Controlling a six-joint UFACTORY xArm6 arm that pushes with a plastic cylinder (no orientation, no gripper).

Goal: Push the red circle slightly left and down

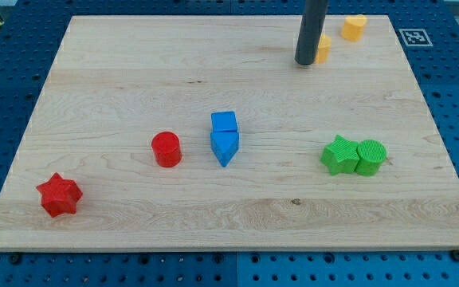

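The red circle (166, 149) stands on the wooden board, left of centre. My tip (305, 62) is far from it, near the view's top right, touching or just beside a yellow block (323, 49) that the rod partly hides. A blue cube (224, 122) and a blue triangular block (225, 147) sit just right of the red circle. A red star (60, 194) lies at the view's bottom left.
A second yellow block (354, 28) sits at the top right. A green star (339, 155) and a green circle (370, 156) touch each other at the right. The board's edge (229, 249) runs along the view's bottom over a blue pegboard.
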